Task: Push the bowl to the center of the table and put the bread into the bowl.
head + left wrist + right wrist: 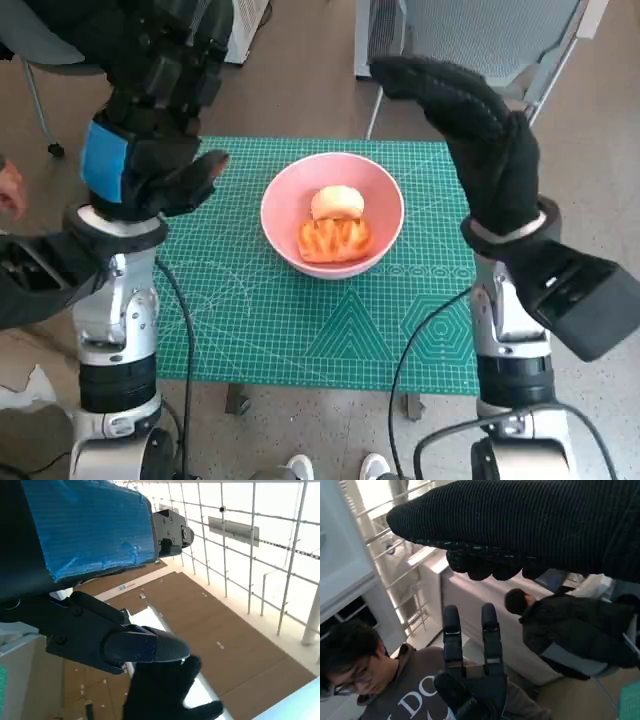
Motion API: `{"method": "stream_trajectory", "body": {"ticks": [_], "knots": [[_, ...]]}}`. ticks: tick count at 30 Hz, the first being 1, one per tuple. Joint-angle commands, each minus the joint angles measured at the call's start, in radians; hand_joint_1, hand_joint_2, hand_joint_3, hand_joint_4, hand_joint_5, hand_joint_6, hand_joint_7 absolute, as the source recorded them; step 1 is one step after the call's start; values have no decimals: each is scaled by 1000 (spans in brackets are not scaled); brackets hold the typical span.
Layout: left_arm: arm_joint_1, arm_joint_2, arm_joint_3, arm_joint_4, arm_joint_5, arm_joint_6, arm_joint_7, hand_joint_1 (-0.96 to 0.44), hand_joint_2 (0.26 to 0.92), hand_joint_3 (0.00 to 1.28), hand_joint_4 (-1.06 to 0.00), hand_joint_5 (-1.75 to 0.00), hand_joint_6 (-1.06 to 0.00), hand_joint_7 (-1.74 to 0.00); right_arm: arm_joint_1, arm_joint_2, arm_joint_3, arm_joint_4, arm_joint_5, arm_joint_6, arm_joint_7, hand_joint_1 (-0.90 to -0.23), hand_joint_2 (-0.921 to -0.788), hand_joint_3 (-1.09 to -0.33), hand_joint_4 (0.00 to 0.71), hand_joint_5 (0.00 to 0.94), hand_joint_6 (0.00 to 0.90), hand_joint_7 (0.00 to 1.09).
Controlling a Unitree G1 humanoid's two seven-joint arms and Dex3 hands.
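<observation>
So the pink bowl (332, 213) sits pretty much in the middle of the surface (300, 330), which is covered by a green cutting mat. Inside it there's an orange-brown bread (334, 240) toward the near side and a paler roundish piece (337, 202) right behind it, touching it. Can't really tell what that pale one is, maybe a bun.

Both arms are raised well above the surface. The left robot hand (150, 150), the one with blue tape, is up over the mat's far-left corner with its fingers spread and nothing in it. The right robot hand (480, 130) in the knitted glove is up over the far-right corner, fingers stretched out flat, also holding nothing. Neither touches the bowl.

The wrist views don't show the bowl or bread at all. The left wrist view mostly gets the blue tape, black fingers, a brown floor and white railings, with the glove poking in at the edge. The right wrist view shows the glove across the top, the left robot hand's fingers pointing up, and two people (380, 680) behind, one partly cut off by the frame.
</observation>
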Motion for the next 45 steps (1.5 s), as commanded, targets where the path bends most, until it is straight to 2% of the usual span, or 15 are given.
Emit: {"method": "stream_trajectory", "body": {"ticks": [1,13,18,30,37,45], "knots": [[19,13,9,-26,-14,11,-10,-613,921,119,-26,-7,-129,-129,-10,4,7,32,-17,-13,0,-719,-921,-755,163,6,5,513],[40,1,3,-55,-16,21,-10,-588,921,105,-39,-10,-126,-147,-23,2,13,42,-21,-18,1,-708,-921,-765,180,12,9,515],[47,-7,-5,-60,-15,19,-12,-588,921,104,-41,-9,-104,-143,-24,0,13,41,-15,-11,5,-706,-921,-762,181,11,10,516],[53,-22,-22,-42,-4,9,-14,-608,921,110,-42,-7,-84,-148,-15,3,15,32,-8,0,6,-705,-921,-761,184,10,10,516],[64,-36,-25,-21,-4,-3,-24,-611,921,110,-46,-7,-83,-154,-8,6,15,67,-12,-32,13,-709,-921,-762,183,9,7,516],[87,-69,-33,43,3,-64,-51,-613,921,105,-47,-6,-84,-160,9,4,11,148,-13,-124,34,-695,-921,-781,181,6,2,517]]}}
